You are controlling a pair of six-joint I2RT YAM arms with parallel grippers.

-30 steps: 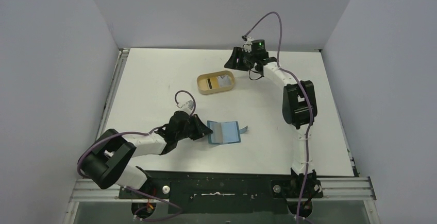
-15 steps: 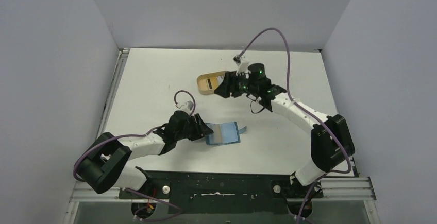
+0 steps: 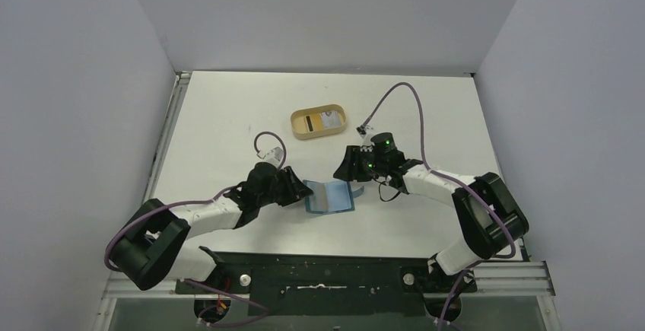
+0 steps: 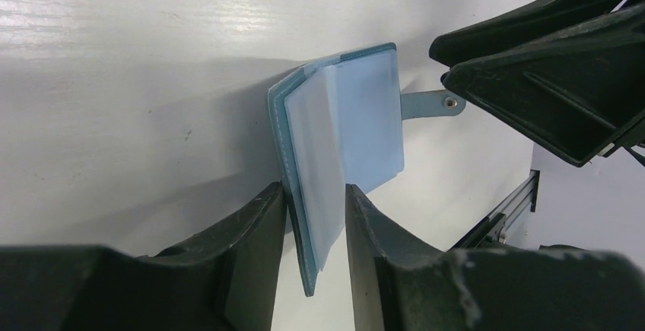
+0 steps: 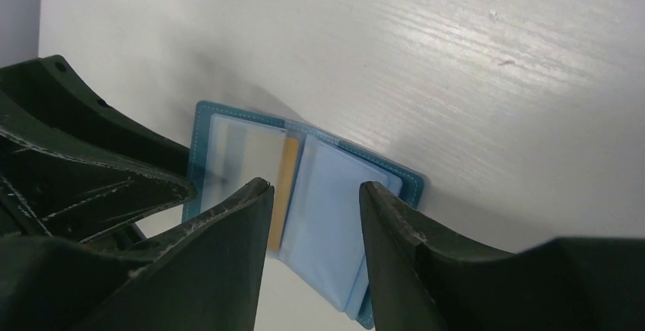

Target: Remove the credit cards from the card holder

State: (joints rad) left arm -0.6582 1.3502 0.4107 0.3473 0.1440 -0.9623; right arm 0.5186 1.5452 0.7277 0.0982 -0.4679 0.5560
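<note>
The teal card holder [image 3: 332,196] lies open on the table, pale blue pockets up, its snap tab [image 4: 433,104] sticking out on the right. My left gripper [image 3: 303,191] is partly open around its left edge, which stands between the jaws in the left wrist view [image 4: 316,198]. My right gripper [image 3: 342,173] is open and empty just above the holder's right half [image 5: 327,202]. A tan card edge [image 5: 287,183] shows in the middle pocket, and a pale card [image 5: 236,156] shows blurred behind a clear sleeve. Another whitish card [image 3: 329,119] lies in the tan tray.
The tan oval tray [image 3: 295,127] stands on the table behind the holder, with a yellow and black item [image 3: 308,123] beside the card. Grey walls close in the table on three sides. The two grippers are close together over the holder.
My right arm has swung from the far side of the tray back and down to the card holder's right side. My left gripper has stayed on the holder's left edge.
</note>
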